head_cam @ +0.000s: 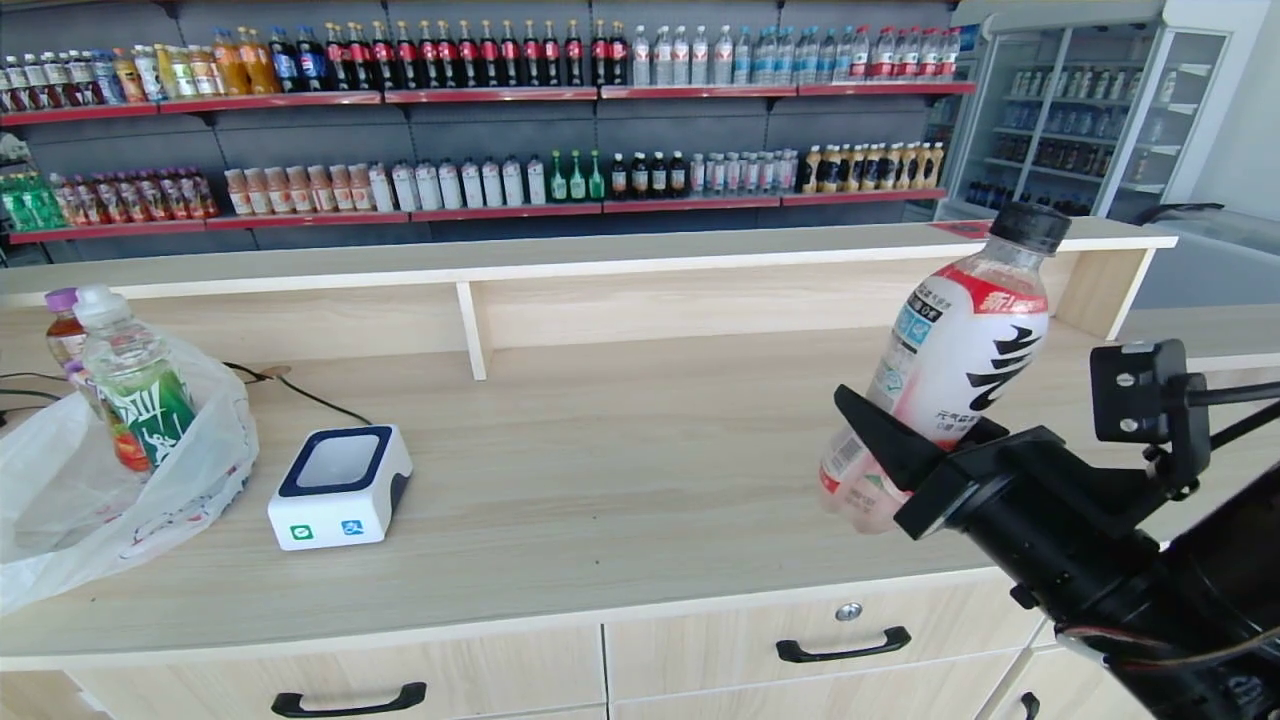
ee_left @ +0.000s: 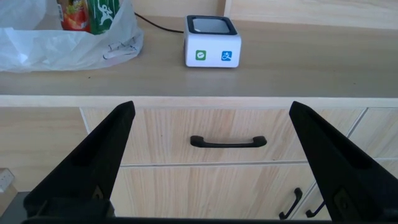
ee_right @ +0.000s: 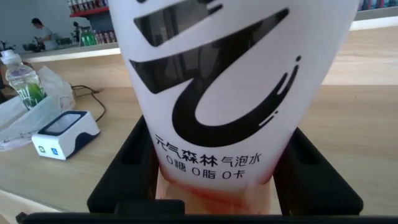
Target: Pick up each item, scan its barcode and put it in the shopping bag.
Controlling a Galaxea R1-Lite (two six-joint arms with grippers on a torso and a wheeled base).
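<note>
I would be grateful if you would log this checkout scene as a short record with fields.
Right gripper: shut on the clear plastic bottle with white-and-red label and black cap, held tilted over the wooden counter, right side.
Left gripper: open, low in front of the drawers.
Scanner: white box with dark-rimmed window, on the counter, apart from the bag.
Shopping bag: white plastic, at the counter's left end, holding a green-labelled bottle and a purple-capped bottle.

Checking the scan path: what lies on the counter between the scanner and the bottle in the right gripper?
Nothing: in the head view the counter is bare between the scanner and the bottle held by the right gripper.
</note>
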